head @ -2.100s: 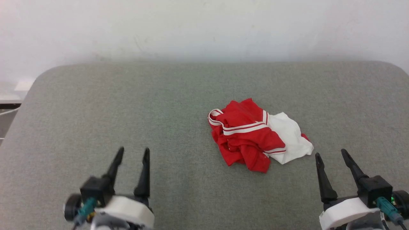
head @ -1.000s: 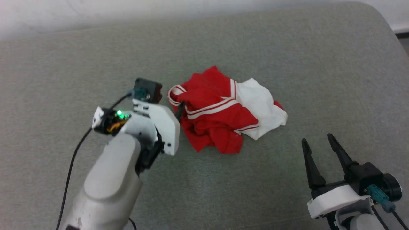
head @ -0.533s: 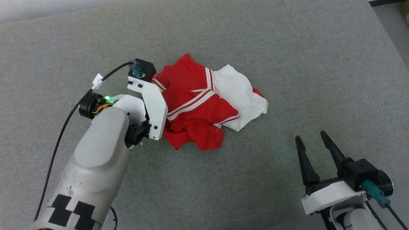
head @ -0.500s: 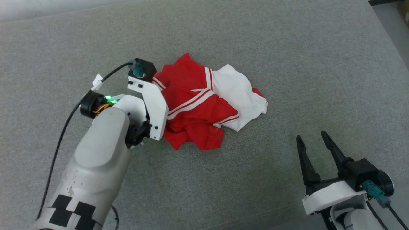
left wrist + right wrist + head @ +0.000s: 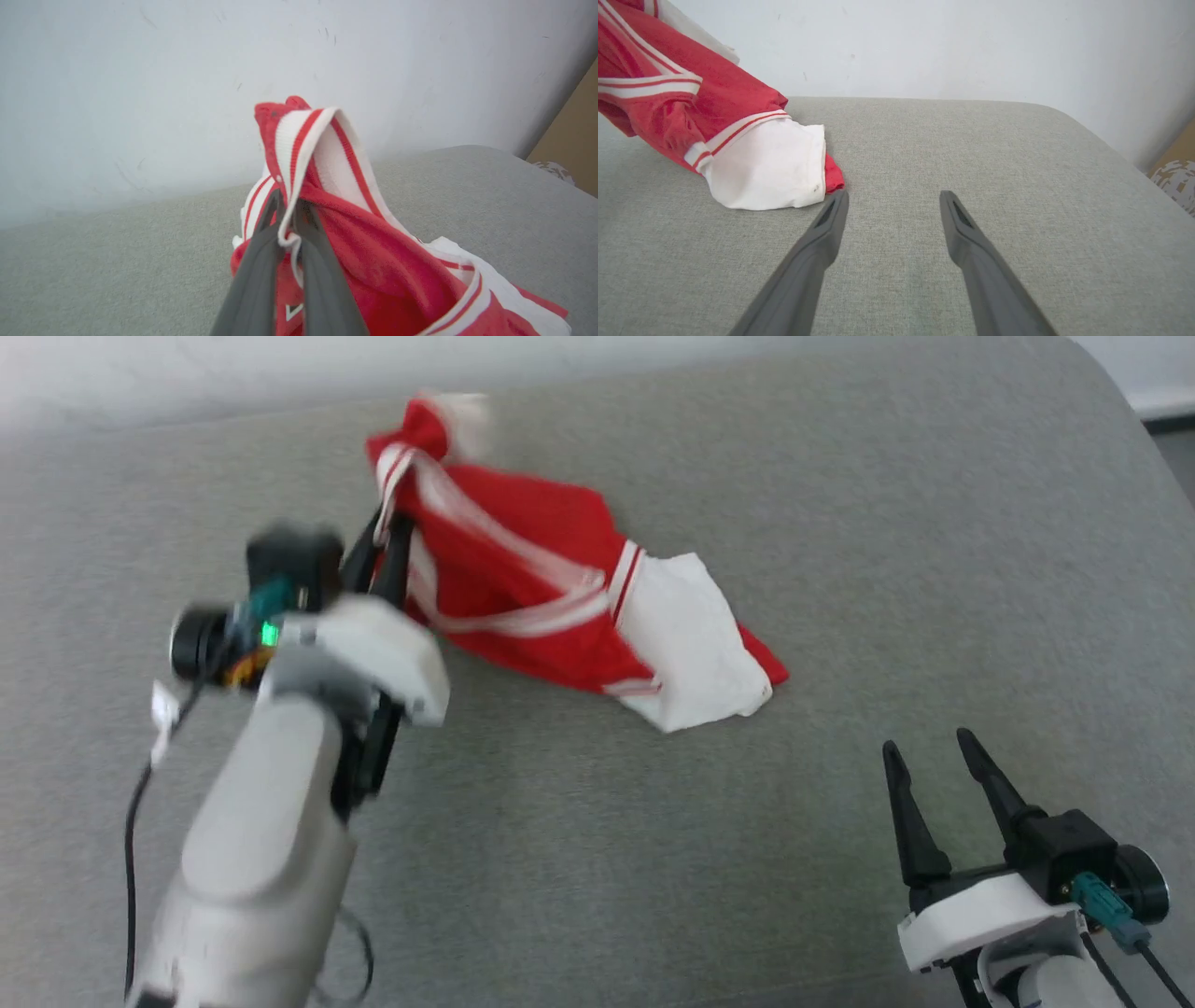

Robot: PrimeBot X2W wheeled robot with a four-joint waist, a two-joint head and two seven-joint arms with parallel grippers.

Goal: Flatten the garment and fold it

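Head view, left gripper [image 5: 387,527]: pinched the garment [image 5: 523,579], holding one end up near the worktop's [image 5: 840,523] far edge; the other end lay mid-worktop.
Head view, right gripper [image 5: 924,742]: spread, empty, near-right corner.
Left wrist view: fingers pressed on striped trim [image 5: 303,140].
Right wrist view: white sleeve [image 5: 770,172] lay beside spread fingers.
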